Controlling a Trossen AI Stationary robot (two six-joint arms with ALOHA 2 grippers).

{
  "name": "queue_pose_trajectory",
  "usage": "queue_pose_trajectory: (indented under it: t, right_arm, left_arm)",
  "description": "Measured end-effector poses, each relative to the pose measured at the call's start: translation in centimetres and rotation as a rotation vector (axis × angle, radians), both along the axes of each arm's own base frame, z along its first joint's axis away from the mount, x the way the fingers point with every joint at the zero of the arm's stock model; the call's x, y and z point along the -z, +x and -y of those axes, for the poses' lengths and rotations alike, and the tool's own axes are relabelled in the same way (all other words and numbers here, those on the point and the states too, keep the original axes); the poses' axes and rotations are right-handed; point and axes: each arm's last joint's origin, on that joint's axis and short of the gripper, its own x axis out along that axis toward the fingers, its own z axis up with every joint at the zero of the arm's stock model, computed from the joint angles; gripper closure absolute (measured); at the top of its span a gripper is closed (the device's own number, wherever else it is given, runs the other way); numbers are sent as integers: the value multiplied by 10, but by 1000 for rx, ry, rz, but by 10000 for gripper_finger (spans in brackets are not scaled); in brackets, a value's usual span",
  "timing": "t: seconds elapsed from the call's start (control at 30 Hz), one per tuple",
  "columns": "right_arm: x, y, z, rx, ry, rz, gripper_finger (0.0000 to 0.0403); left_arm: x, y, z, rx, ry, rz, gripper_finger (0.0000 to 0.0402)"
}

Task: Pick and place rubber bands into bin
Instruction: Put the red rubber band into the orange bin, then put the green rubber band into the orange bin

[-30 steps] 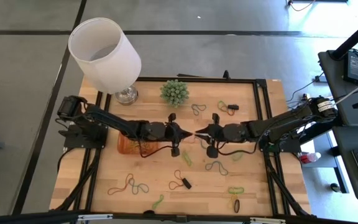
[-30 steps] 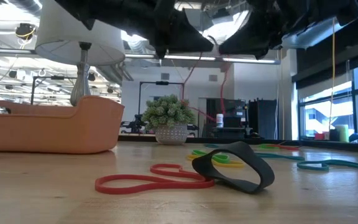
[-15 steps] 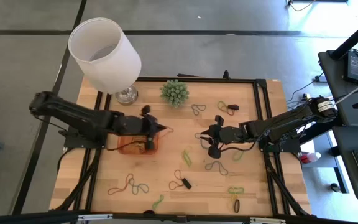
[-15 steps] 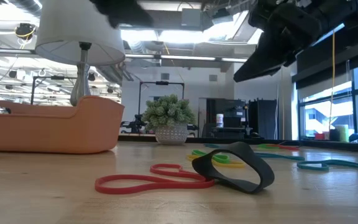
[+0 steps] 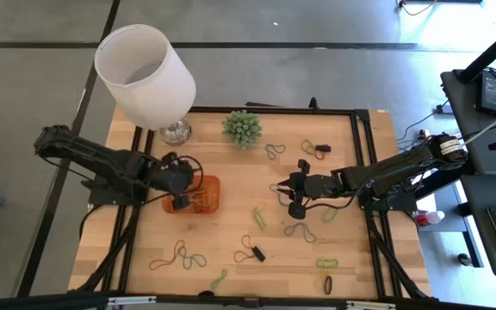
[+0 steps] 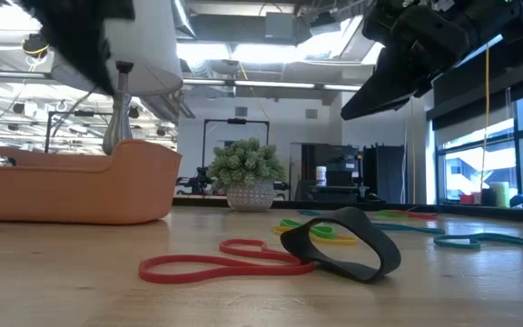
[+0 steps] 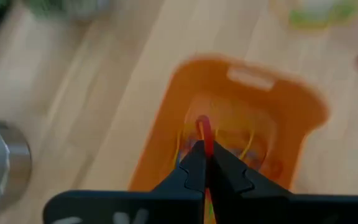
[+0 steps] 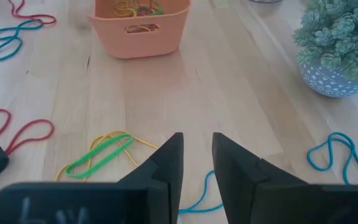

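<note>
Wooden table (image 5: 231, 258), left hand (image 7: 204, 149) pinching red rubber band (image 7: 204, 129) over bin (image 7: 303, 112)

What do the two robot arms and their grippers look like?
Both arms are black, slim and jointed, with black cables looping alongside. The left gripper has two dark fingers tapering to thin tips. The right gripper has flat wedge-shaped black fingers on a broad black bar.

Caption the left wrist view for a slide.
Left gripper, shut on a red band, hovers over the orange bin.
</note>
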Motion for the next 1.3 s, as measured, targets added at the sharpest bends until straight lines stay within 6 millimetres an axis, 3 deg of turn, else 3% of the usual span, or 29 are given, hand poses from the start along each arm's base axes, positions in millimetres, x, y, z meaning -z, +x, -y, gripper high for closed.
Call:
queue_pose_trajectory:
  t: [0.37, 0.77, 1.03, 1.3]
  right_arm:
    - [0, 0, 1, -9, -17, 0, 313]
    - [0, 1, 4, 8, -15, 2, 313]
    - [0, 1, 4, 7, -16, 1, 313]
    - [0, 1, 5, 6, -18, -3, 313]
  left_arm:
    - [53, 9, 3, -47, -17, -210, 399]
    - [85, 30, 3, -34, -88, -369, 392]
    - [94, 36, 3, -41, -102, -389, 322]
    - [86, 38, 3, -39, -102, -385, 262]
